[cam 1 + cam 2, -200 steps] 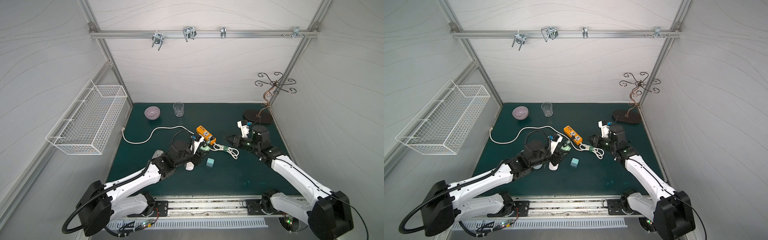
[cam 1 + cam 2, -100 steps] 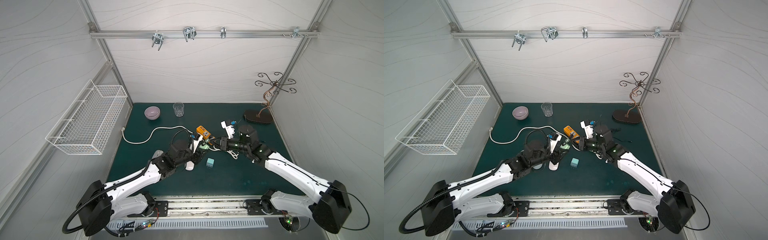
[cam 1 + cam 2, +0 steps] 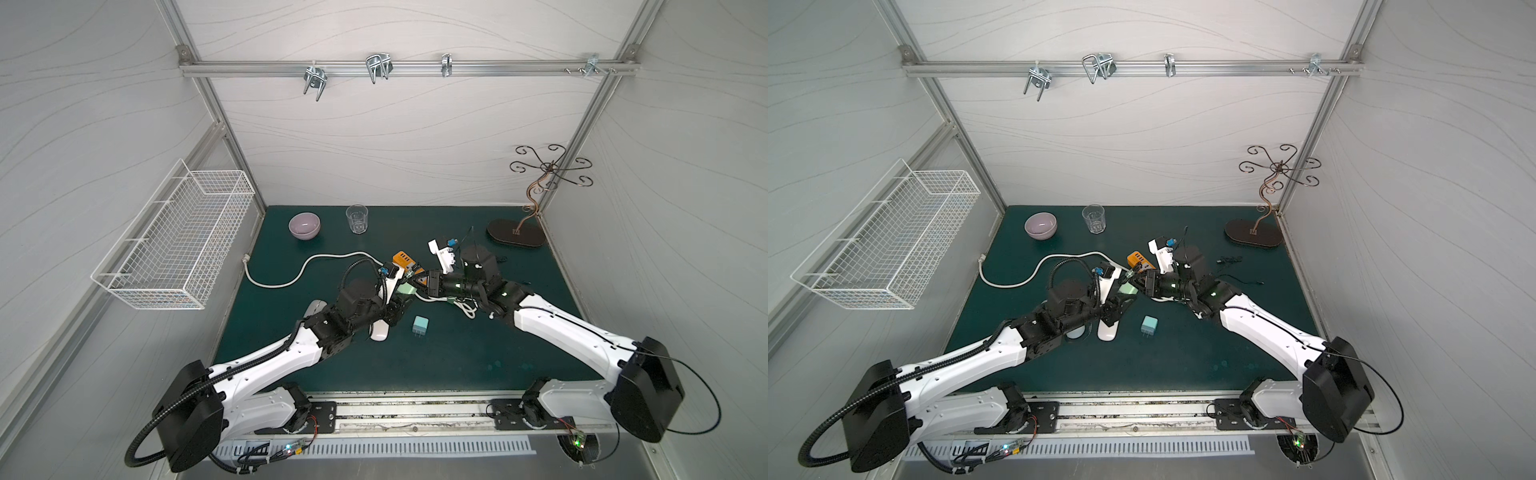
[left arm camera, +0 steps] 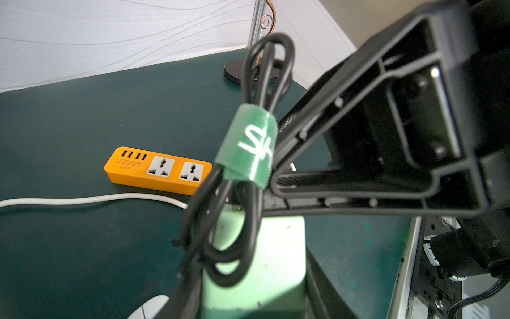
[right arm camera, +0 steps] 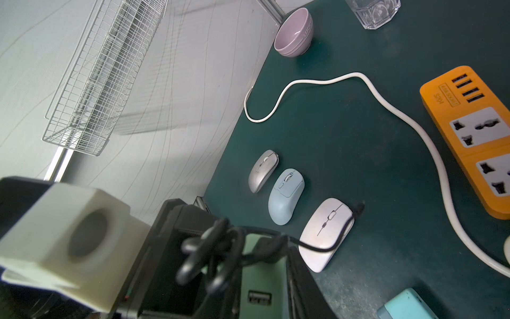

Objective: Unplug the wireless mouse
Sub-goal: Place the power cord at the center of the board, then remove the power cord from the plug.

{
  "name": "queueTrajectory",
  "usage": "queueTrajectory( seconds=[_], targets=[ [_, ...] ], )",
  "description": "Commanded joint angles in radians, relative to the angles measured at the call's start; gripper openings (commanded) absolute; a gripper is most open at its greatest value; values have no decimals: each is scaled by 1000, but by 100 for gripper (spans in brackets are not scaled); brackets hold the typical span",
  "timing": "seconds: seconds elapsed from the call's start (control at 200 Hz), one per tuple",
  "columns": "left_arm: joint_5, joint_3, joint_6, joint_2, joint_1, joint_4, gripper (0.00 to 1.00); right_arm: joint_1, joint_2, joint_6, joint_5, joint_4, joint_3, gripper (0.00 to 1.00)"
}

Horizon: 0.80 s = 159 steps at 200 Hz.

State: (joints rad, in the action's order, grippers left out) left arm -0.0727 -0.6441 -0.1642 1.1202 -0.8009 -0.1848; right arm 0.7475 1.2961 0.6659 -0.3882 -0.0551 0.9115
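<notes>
My left claw (image 3: 1123,300) grips a green charger (image 4: 281,248) carrying a bundled black cable (image 4: 247,150). My right claw (image 4: 273,181) is at the bundle; whether it grips, I cannot tell. The white mouse (image 5: 320,232) lies on the mat (image 3: 457,353) beside my left claw.

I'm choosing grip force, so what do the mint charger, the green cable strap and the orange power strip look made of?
Mint charger: smooth moulded plastic with a soft sheen.
Green cable strap: fuzzy matte woven fabric, probably hook-and-loop.
Orange power strip: hard satin plastic, judging by its crisp moulded edges and white socket inserts.
</notes>
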Motion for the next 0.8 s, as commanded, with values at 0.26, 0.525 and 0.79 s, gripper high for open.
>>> queueTrajectory(
  seconds=[0.26, 0.525, 0.79],
  targets=[
    [90, -40, 60, 1, -23, -57, 13, 50, 100, 7, 35, -5, 84, 13],
    [166, -33, 108, 12, -51, -47, 11, 56, 117, 9, 59, -9, 87, 2],
    [168, -20, 83, 21, -59, -41, 9, 20, 97, -2, 116, -22, 92, 0]
  ],
)
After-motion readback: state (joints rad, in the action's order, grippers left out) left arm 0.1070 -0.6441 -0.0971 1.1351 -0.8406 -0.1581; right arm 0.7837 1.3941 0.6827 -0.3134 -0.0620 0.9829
